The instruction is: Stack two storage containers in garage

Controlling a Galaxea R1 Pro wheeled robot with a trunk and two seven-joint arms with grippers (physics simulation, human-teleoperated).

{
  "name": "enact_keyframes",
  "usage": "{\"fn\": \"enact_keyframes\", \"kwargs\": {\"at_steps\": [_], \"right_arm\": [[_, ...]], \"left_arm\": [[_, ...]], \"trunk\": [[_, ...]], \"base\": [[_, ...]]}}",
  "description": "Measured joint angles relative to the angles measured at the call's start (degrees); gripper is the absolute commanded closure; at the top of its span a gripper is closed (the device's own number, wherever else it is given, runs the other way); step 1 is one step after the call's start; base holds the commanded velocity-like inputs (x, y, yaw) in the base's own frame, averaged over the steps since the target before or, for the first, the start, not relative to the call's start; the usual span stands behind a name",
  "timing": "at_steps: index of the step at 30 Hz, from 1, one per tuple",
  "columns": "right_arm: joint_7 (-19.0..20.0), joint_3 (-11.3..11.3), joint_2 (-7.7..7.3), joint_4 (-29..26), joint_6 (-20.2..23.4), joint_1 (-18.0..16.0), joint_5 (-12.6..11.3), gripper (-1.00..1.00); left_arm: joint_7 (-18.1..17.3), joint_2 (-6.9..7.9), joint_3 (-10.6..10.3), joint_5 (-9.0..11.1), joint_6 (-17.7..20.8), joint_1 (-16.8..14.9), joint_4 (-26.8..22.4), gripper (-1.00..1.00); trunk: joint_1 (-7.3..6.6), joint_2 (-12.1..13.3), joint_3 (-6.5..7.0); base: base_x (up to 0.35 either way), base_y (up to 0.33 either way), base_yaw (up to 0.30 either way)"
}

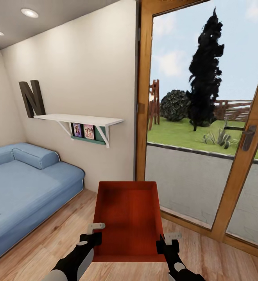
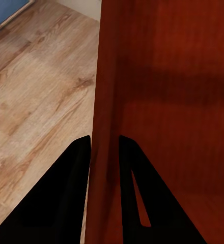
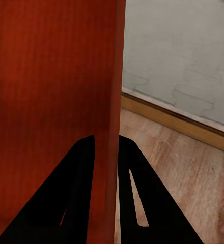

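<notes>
room: living room (image 1: 47,249) wood floor, blue sofa (image 1: 23,187) at left
left pincer (image 1: 93,237): clamped on storage container (image 1: 127,218) wall (lower centre)
right pincer (image 1: 165,244): clamped on opposite wall

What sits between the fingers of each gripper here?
A side wall of the storage container: left gripper pinches one wall, right gripper the opposite wall, as both wrist views show.
</notes>
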Motion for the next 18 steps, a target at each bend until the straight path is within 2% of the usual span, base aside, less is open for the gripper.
{"fn": "enact_keyframes", "kwargs": {"at_steps": [18], "right_arm": [[0.01,-0.04,0.05,0.18,-0.06,-0.01,0.04,1.0]], "left_arm": [[0.02,0.01,-0.05,0.01,-0.03,-0.01,0.12,1.0]], "trunk": [[-3.96,7.23,3.25]], "base": [[0.0,0.0,0.0]]}}
